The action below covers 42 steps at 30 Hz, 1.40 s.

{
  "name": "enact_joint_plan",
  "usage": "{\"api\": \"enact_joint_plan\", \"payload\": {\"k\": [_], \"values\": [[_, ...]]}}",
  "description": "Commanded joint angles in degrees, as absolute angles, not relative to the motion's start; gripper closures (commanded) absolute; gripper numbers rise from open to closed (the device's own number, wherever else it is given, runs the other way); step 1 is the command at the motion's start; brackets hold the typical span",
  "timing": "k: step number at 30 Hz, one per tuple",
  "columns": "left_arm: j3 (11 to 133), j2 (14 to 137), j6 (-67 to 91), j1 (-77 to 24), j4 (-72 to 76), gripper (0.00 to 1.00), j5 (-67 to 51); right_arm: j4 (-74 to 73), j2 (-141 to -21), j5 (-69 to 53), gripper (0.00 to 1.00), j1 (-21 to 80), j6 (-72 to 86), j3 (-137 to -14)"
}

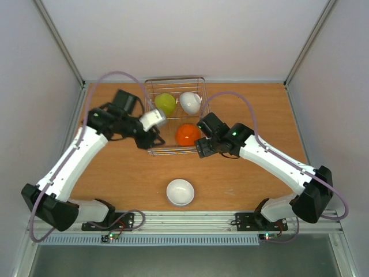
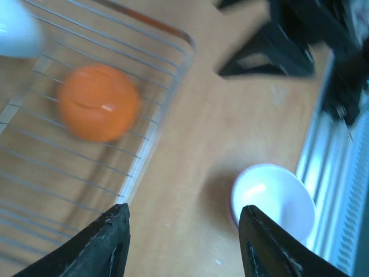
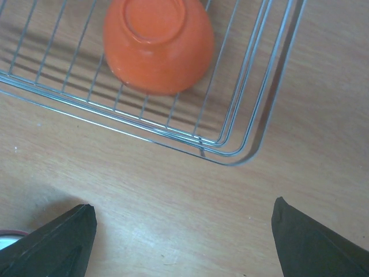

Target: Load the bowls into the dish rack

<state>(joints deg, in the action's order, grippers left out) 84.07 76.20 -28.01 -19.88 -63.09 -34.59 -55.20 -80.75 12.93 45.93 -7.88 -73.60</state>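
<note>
The wire dish rack (image 1: 151, 86) stands at the table's back centre. In it lie a yellow-green bowl (image 1: 166, 103), a white bowl (image 1: 190, 102) and an overturned orange bowl (image 1: 187, 134). A pale grey-white part of my left gripper is at the rack's left side. Another white bowl (image 1: 180, 191) sits upright on the table near the front. My left gripper (image 1: 152, 140) is open and empty at the rack's front left. My right gripper (image 1: 203, 148) is open and empty over the table at the rack's front right corner (image 3: 253, 151), near the orange bowl (image 3: 157, 43).
The left wrist view shows the blurred orange bowl (image 2: 98, 103) in the rack (image 2: 147, 147), the white bowl (image 2: 275, 199) on the wood, and the open left gripper (image 2: 184, 210). A metal rail (image 1: 190, 218) runs along the front edge. Grey walls enclose the table.
</note>
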Motion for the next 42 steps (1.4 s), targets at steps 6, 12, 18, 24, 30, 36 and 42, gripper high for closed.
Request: {"api": "enact_joint_plan", "payload": {"k": [6,12,18,24,30,36,42], "values": [[70.07,77.99,-25.82,-39.51,-65.82,0.49,-19.05,-49.99,-72.15,5.25,0.16,42.90,-4.63,-66.29],[67.96,81.94,-24.20,-43.53,-64.65,0.51,-15.22,-48.52,-66.85,2.90,0.16,41.48,-3.87,-62.94],[69.18,85.64,-23.56,-47.23,-64.77,0.51,-14.81,-48.43,-65.45,2.46,0.16,40.20,-3.58,-60.47],[70.51,88.78,-22.36,-47.98,-64.52,0.52,-14.06,-48.05,-62.39,1.75,0.16,39.57,-3.57,-58.80],[71.30,91.44,-20.80,-48.75,-63.92,0.55,-12.42,-47.56,-60.41,1.28,0.16,38.75,-3.97,-57.12],[71.98,92.86,-20.04,-49.51,-63.84,0.55,-12.78,-47.46,-60.17,1.08,0.16,38.52,-3.70,-55.91],[71.71,93.82,-20.08,-51.16,-63.73,0.55,-12.92,-47.56,-60.42,0.94,0.15,38.45,-3.81,-55.90]]}}
